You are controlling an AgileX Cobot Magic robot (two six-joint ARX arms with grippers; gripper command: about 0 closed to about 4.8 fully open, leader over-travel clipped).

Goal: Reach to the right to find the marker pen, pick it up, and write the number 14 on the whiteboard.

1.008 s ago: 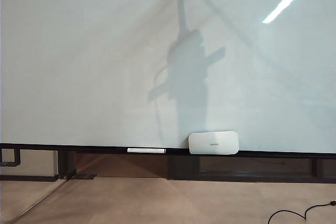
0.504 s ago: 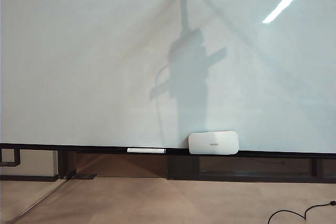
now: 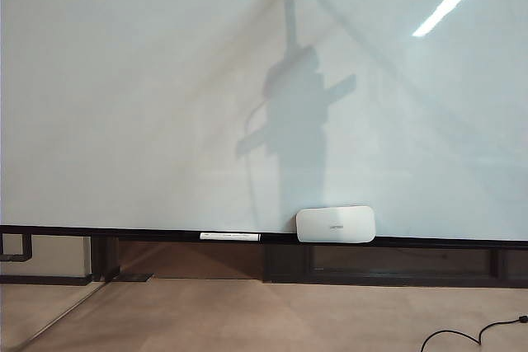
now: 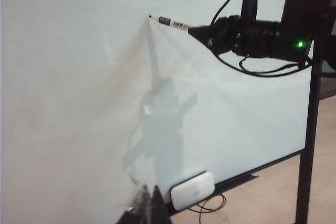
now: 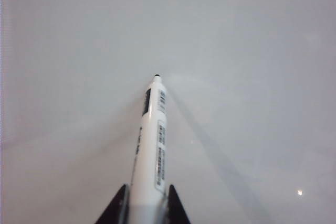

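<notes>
Nothing is written yet, as far as I can see: the whiteboard [image 3: 148,96] fills nearly all of the exterior view and its glossy face shows only the arm's shadow and a ceiling-light glare, no black stroke anywhere. I read the task as roughly at its midpoint: fetching the pen is done, both digits of 14 are left. On the black bottom rail sit a white eraser [image 3: 336,224] and, just beside it, a slim white label, both untouched and well apart from the work going on high up. From the left wrist view I see the right arm reaching in level near the top of the board, its right gripper [image 4: 198,31] clamped on the marker pen [image 4: 172,23], which juts forward with its dark tip at the board face. The right wrist view confirms the hold: two black fingers [image 5: 116,209] pinch the white barrel of the pen between them, tip pointing at the board. Whether the tip is actually touching or just shy of the surface I cannot tell; its shadow converges right at the tip, so I judge it at or very near contact. The left gripper [image 4: 147,208] shows only as dark fingertips at the frame edge; I cannot tell how wide it stands, and it holds nothing that I can see.
</notes>
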